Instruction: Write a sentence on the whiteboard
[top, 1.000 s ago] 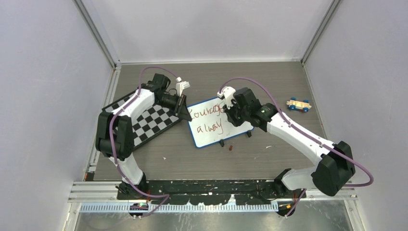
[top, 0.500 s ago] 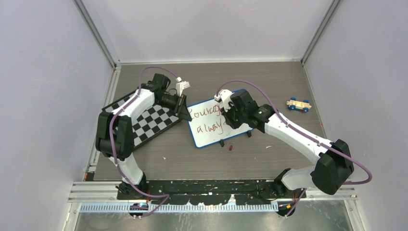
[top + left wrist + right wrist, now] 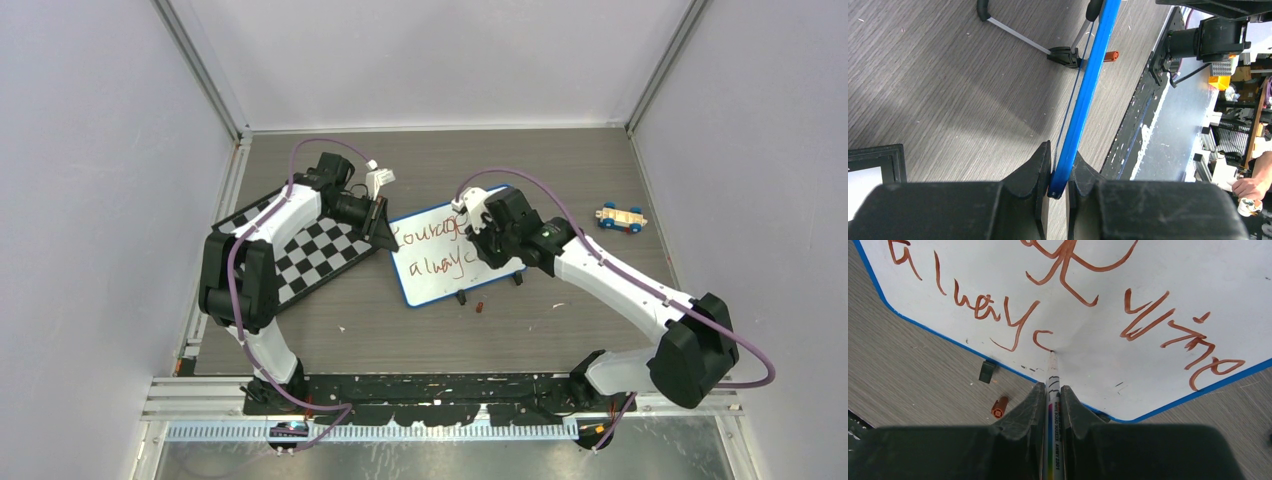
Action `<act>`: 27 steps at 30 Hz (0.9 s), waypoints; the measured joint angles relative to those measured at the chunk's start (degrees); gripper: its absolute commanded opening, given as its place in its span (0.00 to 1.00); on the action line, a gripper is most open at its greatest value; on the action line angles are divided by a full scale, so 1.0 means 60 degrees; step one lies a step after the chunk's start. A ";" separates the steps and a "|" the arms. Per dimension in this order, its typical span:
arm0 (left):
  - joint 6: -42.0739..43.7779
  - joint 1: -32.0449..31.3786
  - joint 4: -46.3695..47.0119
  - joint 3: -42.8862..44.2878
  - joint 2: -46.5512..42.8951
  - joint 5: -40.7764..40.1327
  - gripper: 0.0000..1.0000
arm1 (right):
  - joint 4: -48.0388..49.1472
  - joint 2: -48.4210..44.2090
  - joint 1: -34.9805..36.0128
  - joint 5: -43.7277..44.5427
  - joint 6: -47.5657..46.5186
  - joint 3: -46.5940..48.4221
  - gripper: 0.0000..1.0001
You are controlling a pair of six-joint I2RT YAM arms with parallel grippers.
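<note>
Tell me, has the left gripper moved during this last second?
No. The left gripper stays shut on the whiteboard at its left edge, beside the same corner of the chessboard.

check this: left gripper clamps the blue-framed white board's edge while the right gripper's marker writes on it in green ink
The ink is brownish-red, not green; the right wrist view shows it. The left gripper does clamp the blue-framed whiteboard's edge while the right gripper's white marker writes on it.

Bright even light, soft shadows; 2 wrist cams blurry up close
</note>
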 measured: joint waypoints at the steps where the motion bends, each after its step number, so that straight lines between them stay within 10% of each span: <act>1: 0.0000 0.0000 -0.0004 0.0000 0.0000 0.0000 0.00 | 0.0000 0.0000 0.0000 -0.0044 0.0004 -0.0011 0.00; 27: 0.0029 0.0000 -0.0029 0.0004 0.0004 0.0000 0.00 | -0.0699 -0.0484 0.0466 -0.0331 -0.0135 0.0178 0.00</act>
